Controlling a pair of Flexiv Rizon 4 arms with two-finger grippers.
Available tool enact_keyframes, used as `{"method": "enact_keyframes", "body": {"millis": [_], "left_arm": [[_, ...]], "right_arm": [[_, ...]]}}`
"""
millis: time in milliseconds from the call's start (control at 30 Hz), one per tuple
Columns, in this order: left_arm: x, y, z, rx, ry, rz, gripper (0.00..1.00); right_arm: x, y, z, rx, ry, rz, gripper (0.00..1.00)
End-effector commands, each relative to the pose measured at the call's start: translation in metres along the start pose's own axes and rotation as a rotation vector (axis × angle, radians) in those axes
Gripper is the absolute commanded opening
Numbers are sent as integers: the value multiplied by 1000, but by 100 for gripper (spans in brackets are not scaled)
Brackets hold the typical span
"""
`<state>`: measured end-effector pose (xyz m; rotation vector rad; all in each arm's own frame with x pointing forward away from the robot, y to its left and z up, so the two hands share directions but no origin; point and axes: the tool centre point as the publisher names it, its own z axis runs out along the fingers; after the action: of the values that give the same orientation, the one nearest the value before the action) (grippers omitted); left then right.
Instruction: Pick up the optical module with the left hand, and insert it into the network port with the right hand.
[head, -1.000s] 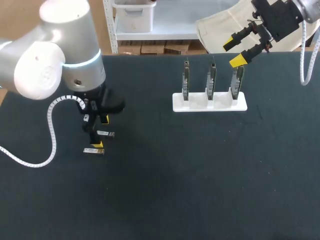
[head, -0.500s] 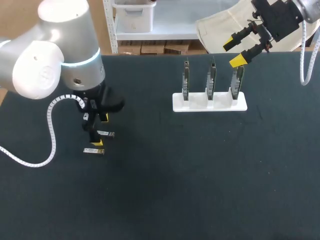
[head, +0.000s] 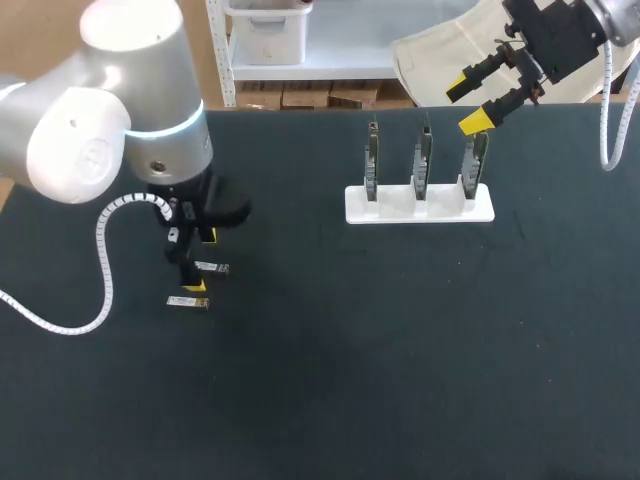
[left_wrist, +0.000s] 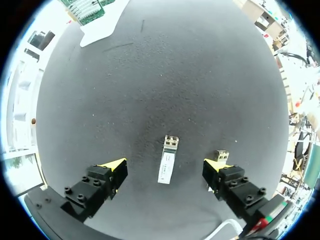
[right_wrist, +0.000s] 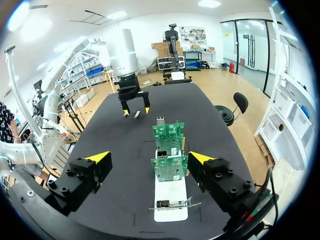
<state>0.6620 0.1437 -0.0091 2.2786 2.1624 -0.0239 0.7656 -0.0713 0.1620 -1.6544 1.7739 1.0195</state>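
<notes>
Two small silver optical modules lie on the black table. One module (head: 211, 267) (left_wrist: 168, 160) lies flat between the spread fingers of my left gripper (head: 202, 262) (left_wrist: 165, 167), untouched. The second module (head: 187, 301) (left_wrist: 221, 156) rests just outside one yellow fingertip (left_wrist: 215, 165). A white stand (head: 420, 207) (right_wrist: 170, 215) holds three upright green circuit boards (head: 423, 155) (right_wrist: 169, 169) with metal network ports (right_wrist: 161, 154). My right gripper (head: 468, 102) (right_wrist: 149, 159) hangs open and empty, above and behind the rightmost board (head: 476, 160).
The black mat (head: 400, 350) covers the whole table. My left arm's white cable (head: 100, 260) loops down beside the modules. In the right wrist view my left arm (right_wrist: 131, 85) stands past the boards, over the modules.
</notes>
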Motion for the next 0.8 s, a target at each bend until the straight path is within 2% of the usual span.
{"method": "enact_keyframes", "body": {"millis": [33, 633, 800], "left_arm": [[0, -2, 0, -5, 2, 2, 100], [4, -2, 6, -8, 29, -23, 100], [5, -1, 6, 7, 9, -40, 100]], "right_arm": [[1, 3, 0, 7, -1, -1, 100], [1, 3, 0, 7, -1, -1, 100], [1, 3, 0, 7, -1, -1, 100]]}}
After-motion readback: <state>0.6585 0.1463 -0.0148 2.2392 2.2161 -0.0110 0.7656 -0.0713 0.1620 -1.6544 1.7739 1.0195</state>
